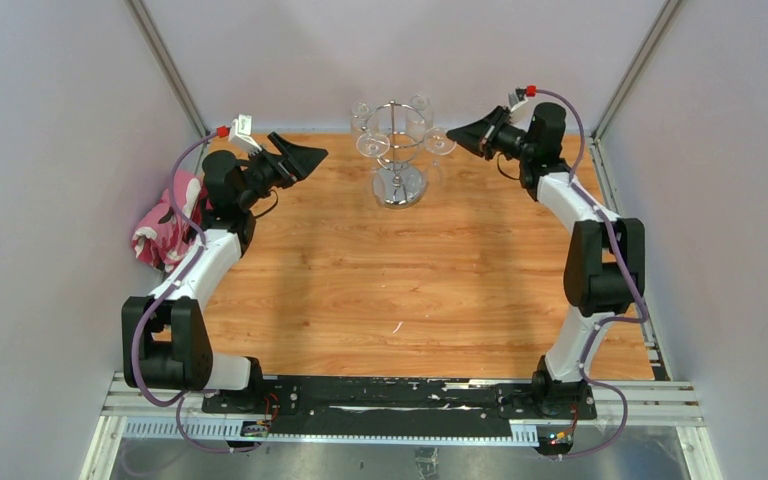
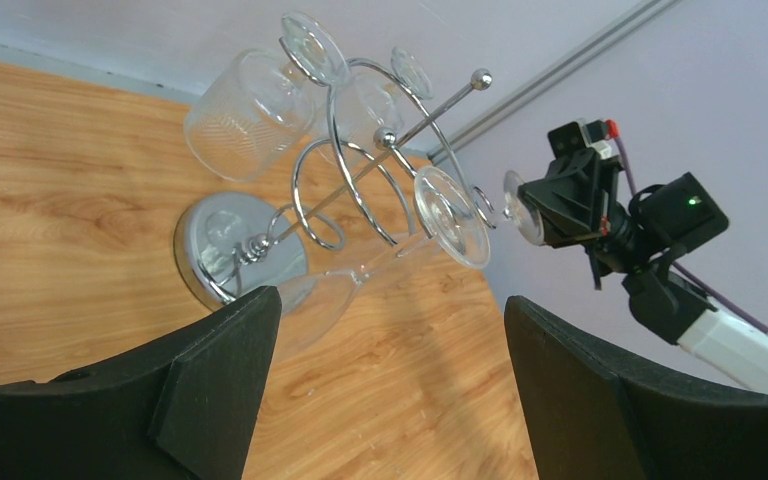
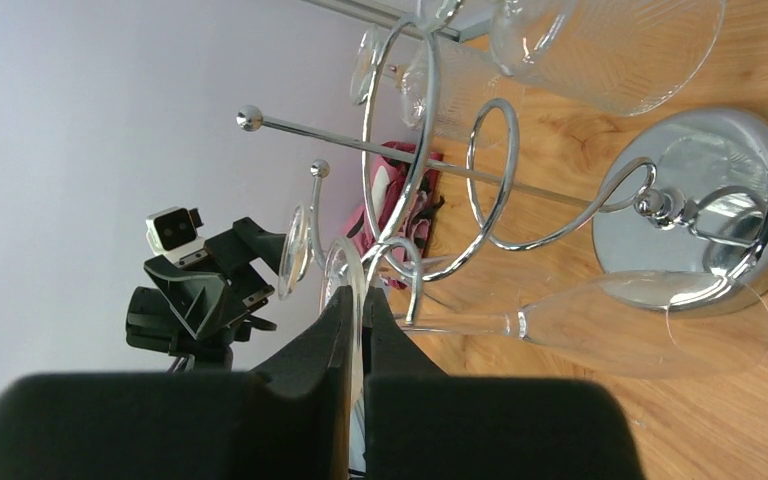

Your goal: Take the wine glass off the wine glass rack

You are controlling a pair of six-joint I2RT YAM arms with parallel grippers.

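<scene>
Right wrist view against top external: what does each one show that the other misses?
Only the right wrist: the grip itself, with the right pincer shut on the foot rim of the wine glass, whose stem and bowl run alongside the base of the wine glass rack. Only top external: both arms whole from their bases, the black rail they bolt to, and the full table. Both: the rack, another hanging glass, the left pincer short of the rack, and the pink cloth at the table's left edge.

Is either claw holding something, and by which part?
The right gripper pinches a hanging wine glass by the edge of its round foot; the left gripper is open and empty.
</scene>
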